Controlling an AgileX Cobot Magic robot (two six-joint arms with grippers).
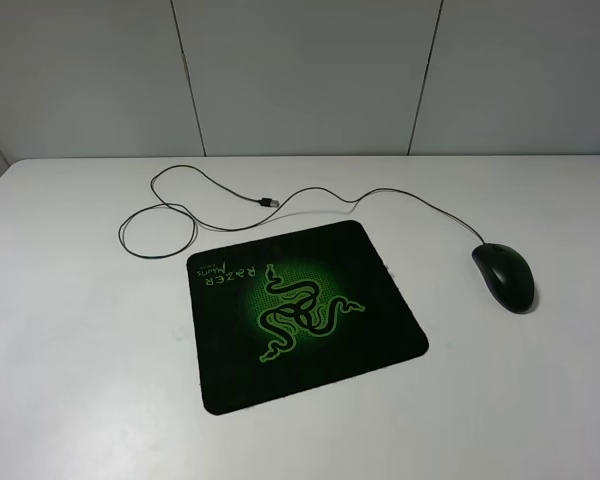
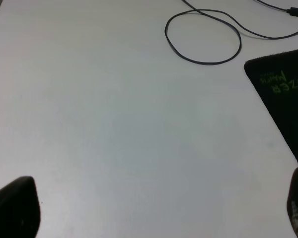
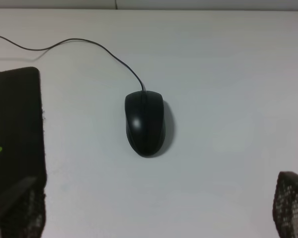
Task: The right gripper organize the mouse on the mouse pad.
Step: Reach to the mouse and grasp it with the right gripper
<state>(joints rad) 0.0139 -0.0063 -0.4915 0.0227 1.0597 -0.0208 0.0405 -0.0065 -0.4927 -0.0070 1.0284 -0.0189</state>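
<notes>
mouse (image 1: 503,277) lies beside the mouse pad (image 1: 380,300), cable end rearward; right tool (image 3: 151,210) wide.

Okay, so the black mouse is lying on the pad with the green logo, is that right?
Not quite. The black mouse is not on the pad with the green logo. It lies on the bare table to the pad's right, apart from it, as the exterior high view shows.

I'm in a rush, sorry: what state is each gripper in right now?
Left gripper: open, jaws wide apart, holding nothing.
Right gripper: open, holding nothing; the small glossy black oval mouse lies apart from it.
</notes>
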